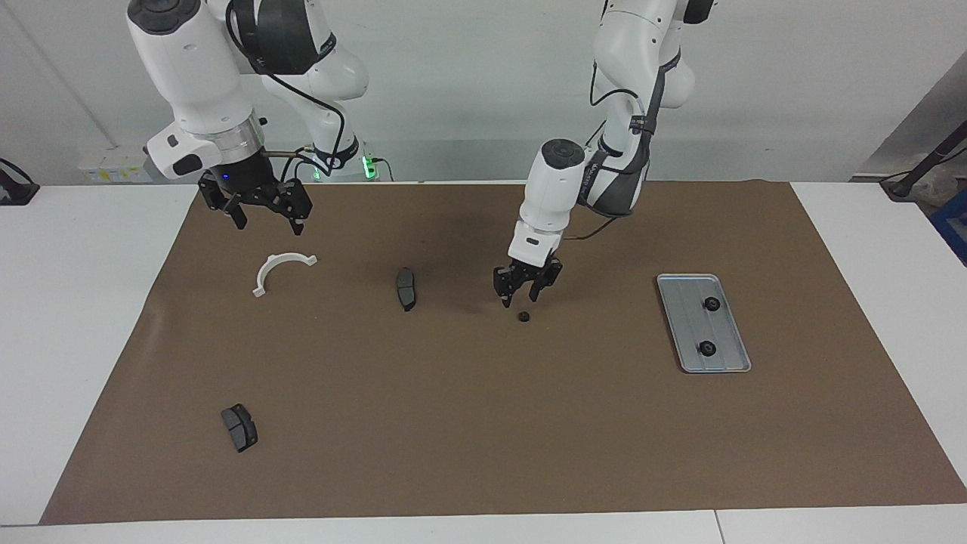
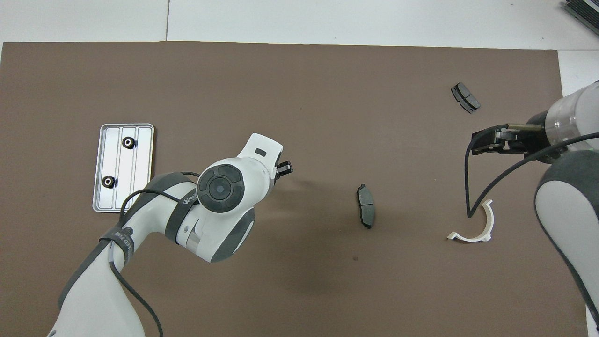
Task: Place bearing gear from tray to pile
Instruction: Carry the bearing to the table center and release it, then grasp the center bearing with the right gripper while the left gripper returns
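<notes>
Release step: my left gripper [image 1: 526, 293] hangs with fingers parted and empty, the bearing gear [image 1: 523, 317] on the mat just below. My right gripper [image 1: 261, 214] waits, open. Next: return to the tray [image 1: 684, 332], which holds two more gears.

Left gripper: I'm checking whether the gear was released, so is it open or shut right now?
Open. The left gripper hangs with its fingertips apart, and the small black gear lies on the brown mat just below it.
</notes>
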`<control>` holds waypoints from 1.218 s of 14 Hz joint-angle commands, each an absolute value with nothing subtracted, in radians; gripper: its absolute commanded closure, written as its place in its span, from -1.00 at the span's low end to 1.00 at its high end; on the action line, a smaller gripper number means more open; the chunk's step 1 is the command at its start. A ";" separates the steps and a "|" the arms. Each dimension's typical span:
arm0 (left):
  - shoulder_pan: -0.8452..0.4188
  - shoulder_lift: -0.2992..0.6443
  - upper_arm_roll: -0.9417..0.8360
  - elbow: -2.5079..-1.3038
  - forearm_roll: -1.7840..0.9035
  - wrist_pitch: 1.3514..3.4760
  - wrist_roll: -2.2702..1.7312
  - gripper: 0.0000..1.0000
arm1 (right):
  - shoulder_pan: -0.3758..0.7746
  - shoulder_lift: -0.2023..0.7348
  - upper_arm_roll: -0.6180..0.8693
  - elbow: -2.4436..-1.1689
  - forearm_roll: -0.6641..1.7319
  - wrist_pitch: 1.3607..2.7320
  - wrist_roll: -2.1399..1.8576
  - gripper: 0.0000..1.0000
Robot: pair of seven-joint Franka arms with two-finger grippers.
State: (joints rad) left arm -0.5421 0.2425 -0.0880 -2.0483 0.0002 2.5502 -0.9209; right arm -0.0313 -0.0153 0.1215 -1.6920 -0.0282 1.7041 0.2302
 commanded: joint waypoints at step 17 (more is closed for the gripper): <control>0.024 0.248 -0.064 -2.026 0.017 2.491 -0.132 -1.00 | 0.313 0.270 0.133 -1.576 -0.040 1.979 0.681 -1.00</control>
